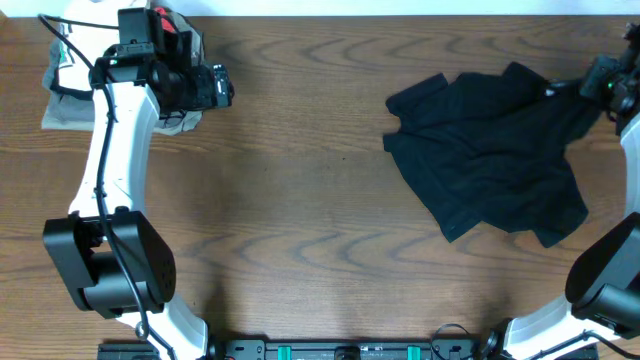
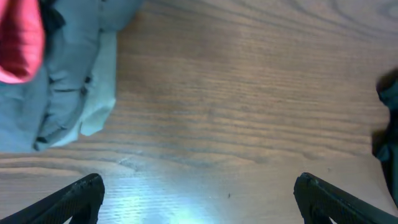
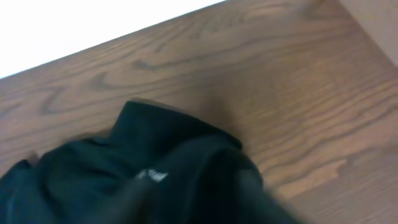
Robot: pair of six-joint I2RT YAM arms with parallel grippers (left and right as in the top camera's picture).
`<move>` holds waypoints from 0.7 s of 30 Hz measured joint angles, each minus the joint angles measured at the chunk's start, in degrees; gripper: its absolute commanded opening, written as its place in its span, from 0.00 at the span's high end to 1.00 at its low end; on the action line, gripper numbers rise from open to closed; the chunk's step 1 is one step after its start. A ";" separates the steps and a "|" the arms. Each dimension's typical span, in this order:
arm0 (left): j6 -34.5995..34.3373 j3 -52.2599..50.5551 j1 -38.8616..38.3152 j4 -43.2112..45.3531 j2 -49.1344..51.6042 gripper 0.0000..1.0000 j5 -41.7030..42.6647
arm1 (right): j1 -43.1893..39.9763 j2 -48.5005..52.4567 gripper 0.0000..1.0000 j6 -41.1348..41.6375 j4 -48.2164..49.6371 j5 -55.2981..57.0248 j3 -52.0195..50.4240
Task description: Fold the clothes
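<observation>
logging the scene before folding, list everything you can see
black T-shirt: one, black, crumpled on table's right side
grey-olive garment: one, grey-olive, far left corner
white garment: one, white with dark print, same pile
red item: one, red, same pile, unidentifiable
table: one, brown wood
left gripper: one, black, open, over bare table beside the pile
right gripper: one, black, at T-shirt's far edge, jaws unclear
</observation>
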 measured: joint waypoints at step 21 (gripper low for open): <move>9.57 -0.24 -23.93 23.93 12.33 0.01 2.08 | 1.60 -10.86 0.29 -0.26 -27.34 -13.66 0.02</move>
